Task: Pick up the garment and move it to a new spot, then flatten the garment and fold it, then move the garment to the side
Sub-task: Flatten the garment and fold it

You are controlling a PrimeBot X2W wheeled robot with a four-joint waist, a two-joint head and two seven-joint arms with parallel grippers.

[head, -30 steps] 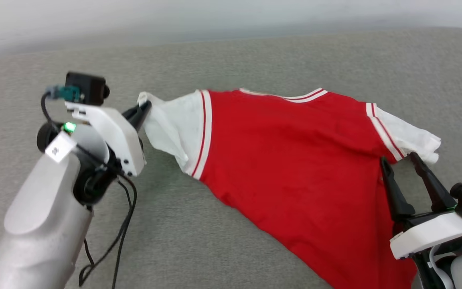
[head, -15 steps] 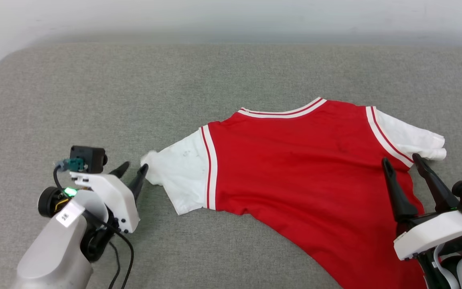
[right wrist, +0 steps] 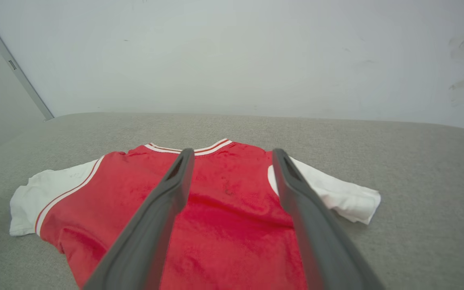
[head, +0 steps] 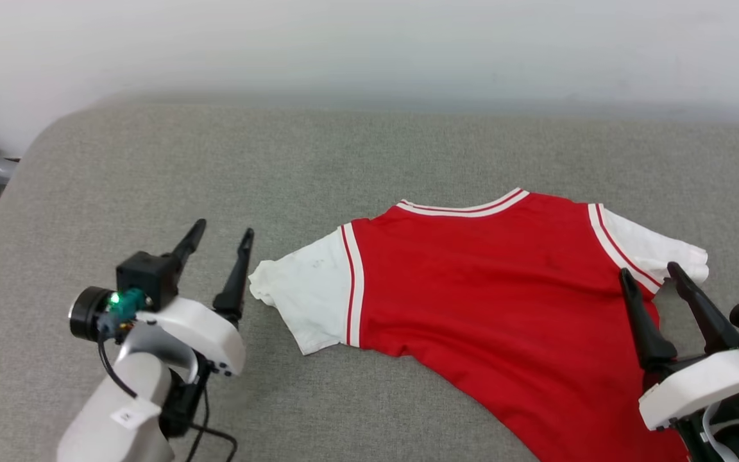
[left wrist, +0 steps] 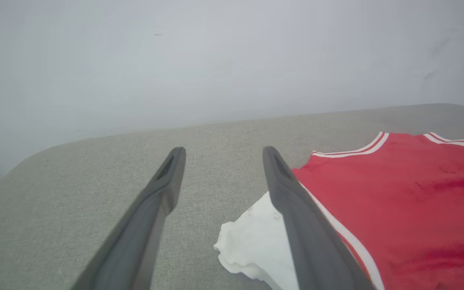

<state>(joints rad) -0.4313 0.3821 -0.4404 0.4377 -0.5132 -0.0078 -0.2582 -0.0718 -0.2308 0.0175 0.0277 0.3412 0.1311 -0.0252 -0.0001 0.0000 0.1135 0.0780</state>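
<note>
**Red jersey lies flat on the table, both tools wide and empty**

A pale wall (head: 369, 45) fills the head view from 10 to 2 o'clock. Below it, the table (head: 151, 160) with its grey fabric cover takes the rest of the view, and its rounded corner is at 10 o'clock.

The red jersey T-shirt (head: 472, 289) lies spread on the table from the centre towards 4 o'clock, with a plain red side up. Its lower part runs out of the view at 5 o'clock. The body has some soft wrinkles.

The left tool (head: 224, 228) is at 8 o'clock on its pale arm. Its two dark fingers are wide apart and nothing is between them. The finger at its 3 o'clock side is just beside the end of the white sleeve (head: 308, 295), which points to 9 o'clock and is a little crumpled.

The right tool (head: 649, 269) is at 4 o'clock, also wide and holding nothing. One finger shows over the red cloth, the other below the second white sleeve (head: 652, 250). Whether they touch the cloth I cannot tell.

The striped collar trim (head: 466, 206) is at the 12 o'clock edge of the jersey. A small green light (head: 114, 298) shines on the left wrist.
</note>
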